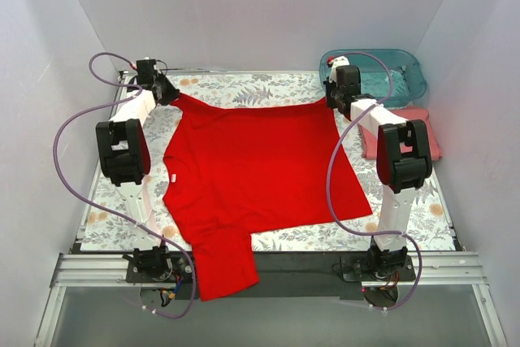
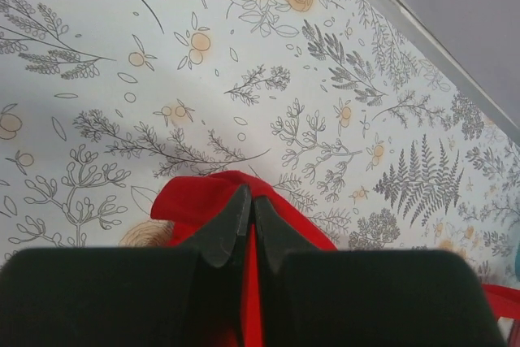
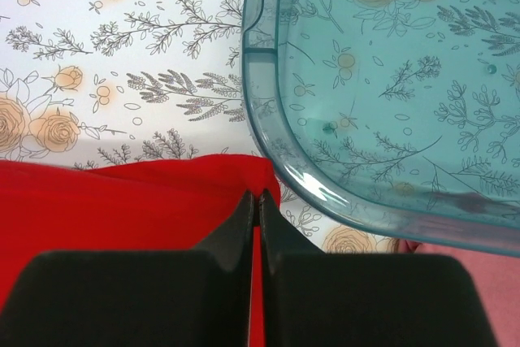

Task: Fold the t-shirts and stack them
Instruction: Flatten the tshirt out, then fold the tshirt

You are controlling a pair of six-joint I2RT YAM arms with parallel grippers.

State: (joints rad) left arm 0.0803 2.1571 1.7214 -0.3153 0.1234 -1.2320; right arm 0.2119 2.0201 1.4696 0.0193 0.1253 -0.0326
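The bright red t-shirt (image 1: 260,172) lies spread on the floral mat, one sleeve hanging over the near edge. My left gripper (image 1: 166,91) is shut on its far left corner; in the left wrist view the jaws (image 2: 251,201) pinch red cloth (image 2: 187,201). My right gripper (image 1: 335,101) is shut on its far right corner; in the right wrist view the jaws (image 3: 260,197) pinch the red hem (image 3: 122,201). The salmon-pink t-shirt (image 1: 426,132) lies folded flat at the right, partly behind my right arm.
A translucent teal plastic tub (image 1: 398,75) stands at the far right corner, its rim (image 3: 276,127) close beside my right gripper. The floral mat (image 1: 244,87) covers the table. White walls enclose left, back and right.
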